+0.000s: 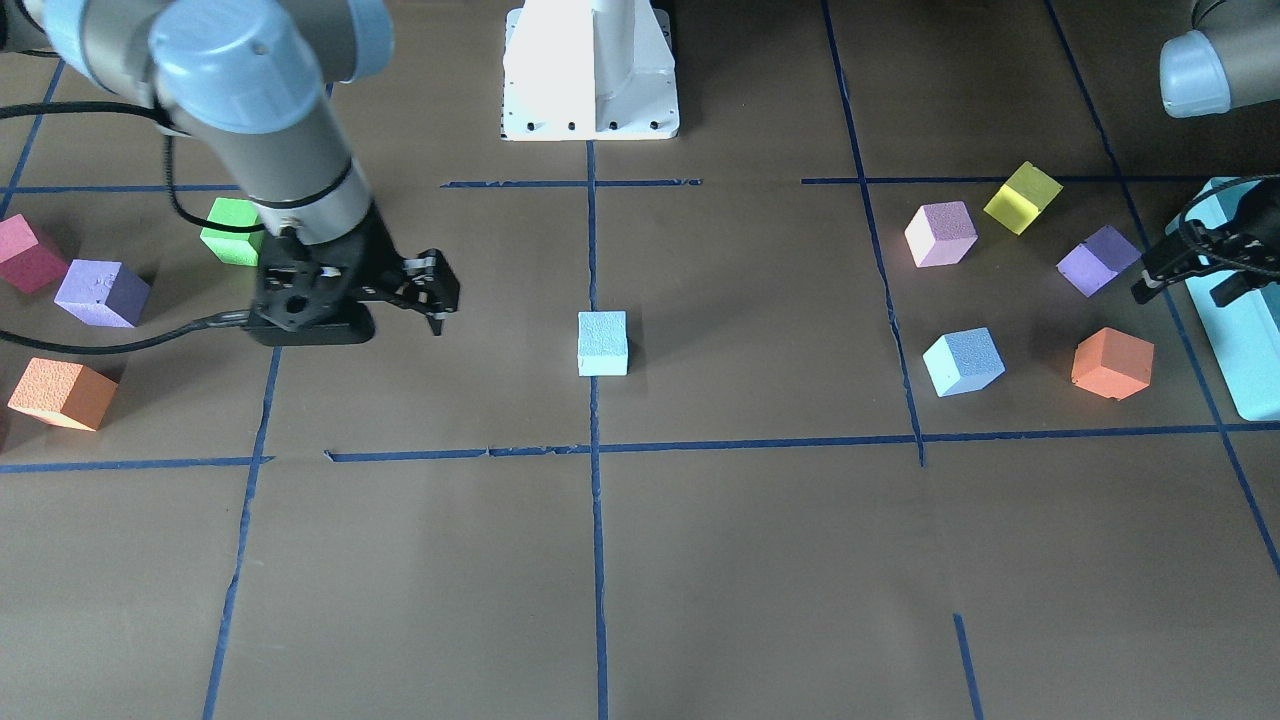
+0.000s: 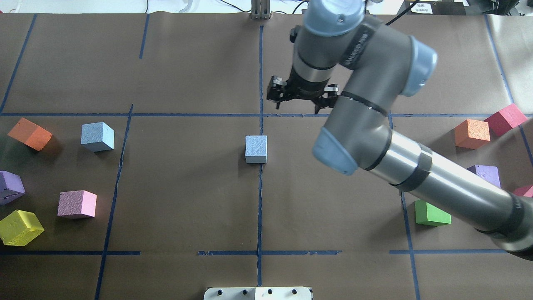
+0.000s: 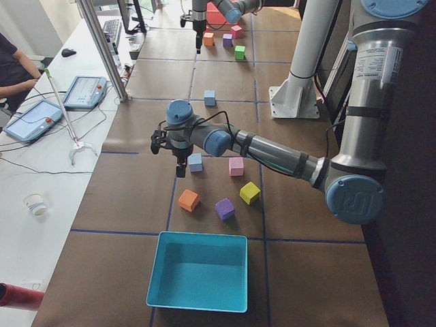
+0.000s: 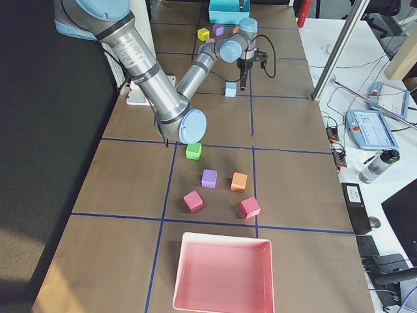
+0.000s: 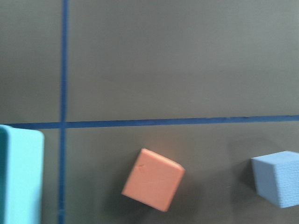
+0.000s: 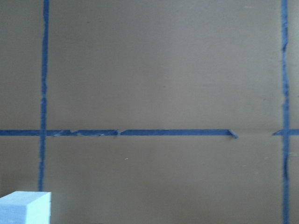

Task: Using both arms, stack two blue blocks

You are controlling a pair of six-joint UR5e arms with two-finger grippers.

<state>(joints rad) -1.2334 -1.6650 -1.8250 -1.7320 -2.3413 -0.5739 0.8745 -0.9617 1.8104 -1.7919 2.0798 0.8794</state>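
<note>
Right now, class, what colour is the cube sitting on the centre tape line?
The cube is pale sky blue, clearest in the overhead exterior view.

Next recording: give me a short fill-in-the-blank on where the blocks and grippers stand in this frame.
1. The centre blue block sits on a strip of ___ tape.
2. The other blue block lies on the robot's ___ side.
3. The right gripper holds ___.
4. The left gripper is empty, and its jaws stand ___.
Missing words: blue; left; nothing; open.
</note>
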